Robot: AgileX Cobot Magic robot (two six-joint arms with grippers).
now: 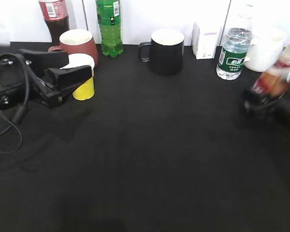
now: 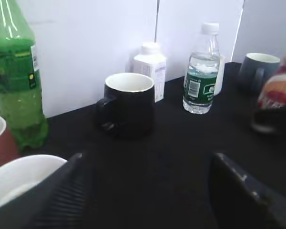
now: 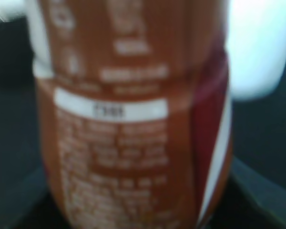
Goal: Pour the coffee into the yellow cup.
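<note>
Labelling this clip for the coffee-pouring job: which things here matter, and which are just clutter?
Matter: coffee bottle, right gripper, yellow cup, left gripper.

Clutter: maroon mug, black mug, green soda bottle, cola bottle, water bottle, white carton, white mug.
</note>
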